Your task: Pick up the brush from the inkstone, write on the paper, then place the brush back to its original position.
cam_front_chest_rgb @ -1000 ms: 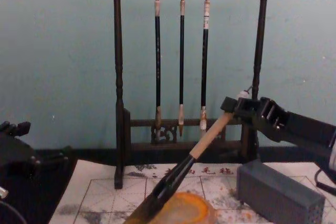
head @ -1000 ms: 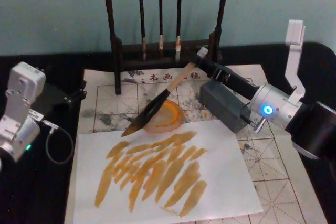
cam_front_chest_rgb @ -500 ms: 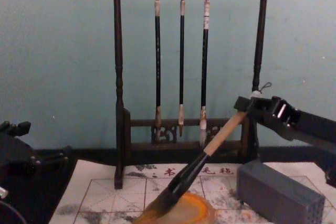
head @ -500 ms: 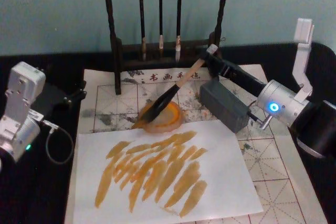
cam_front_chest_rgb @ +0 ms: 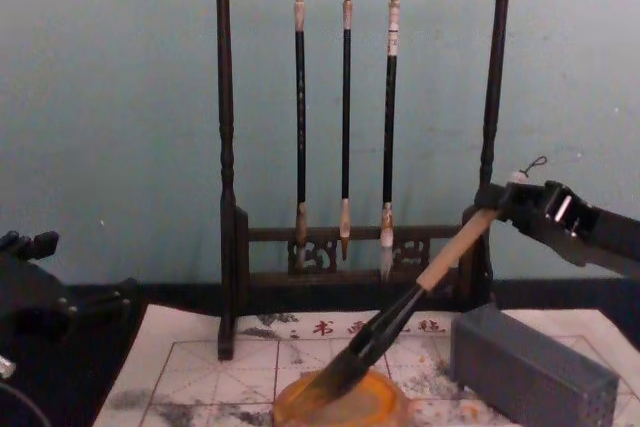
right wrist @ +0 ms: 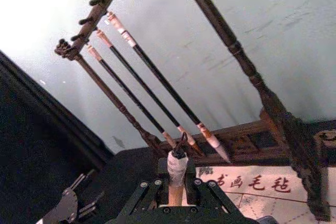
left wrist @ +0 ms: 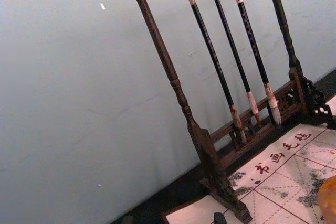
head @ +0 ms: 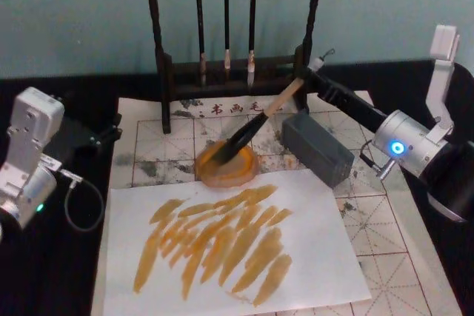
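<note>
The right gripper (head: 306, 78), jaws closed on the upper handle of the brush (head: 255, 123), holds it tilted. The bristles rest in the inkstone (head: 211, 177), which sits on the paper (head: 152, 142) toward the counter's far edge. The left gripper (head: 107, 136) is parked at the left edge.

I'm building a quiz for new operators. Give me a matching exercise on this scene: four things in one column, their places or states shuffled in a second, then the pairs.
1. brush
2. grey block
3. thin brushes
4. left gripper

A. hanging on the rack
B. parked beside the paper's left edge
C. lying on the paper, right of the inkstone
D. tilted, bristles in the inkstone, top end held in the right gripper

Pairs: 1-D, 2-C, 3-A, 4-B
</note>
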You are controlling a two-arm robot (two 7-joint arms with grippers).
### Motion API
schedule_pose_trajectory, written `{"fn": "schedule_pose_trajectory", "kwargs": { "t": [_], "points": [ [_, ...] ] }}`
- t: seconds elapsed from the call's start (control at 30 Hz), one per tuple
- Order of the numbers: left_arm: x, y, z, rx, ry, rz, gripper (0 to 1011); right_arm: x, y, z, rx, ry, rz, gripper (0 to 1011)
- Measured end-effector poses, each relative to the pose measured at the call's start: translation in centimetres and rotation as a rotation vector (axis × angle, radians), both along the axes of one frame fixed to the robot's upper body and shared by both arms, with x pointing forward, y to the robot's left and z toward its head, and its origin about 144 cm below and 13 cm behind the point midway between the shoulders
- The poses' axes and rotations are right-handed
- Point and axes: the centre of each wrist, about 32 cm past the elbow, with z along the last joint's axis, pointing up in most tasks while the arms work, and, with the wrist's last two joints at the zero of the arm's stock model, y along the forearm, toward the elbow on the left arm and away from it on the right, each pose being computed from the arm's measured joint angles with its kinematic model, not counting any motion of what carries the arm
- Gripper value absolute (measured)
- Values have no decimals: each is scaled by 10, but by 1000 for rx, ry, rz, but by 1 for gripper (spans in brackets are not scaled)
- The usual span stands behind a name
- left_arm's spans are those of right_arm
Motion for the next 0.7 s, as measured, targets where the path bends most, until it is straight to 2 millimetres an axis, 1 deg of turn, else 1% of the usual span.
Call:
{"fn": "schedule_pose_trajectory", "kwargs": {
  "t": [0.7],
  "points": [
    [0,0,0,0,0,0,1001,-1,-5,-8,9,45,-54,195]
  ]
}}
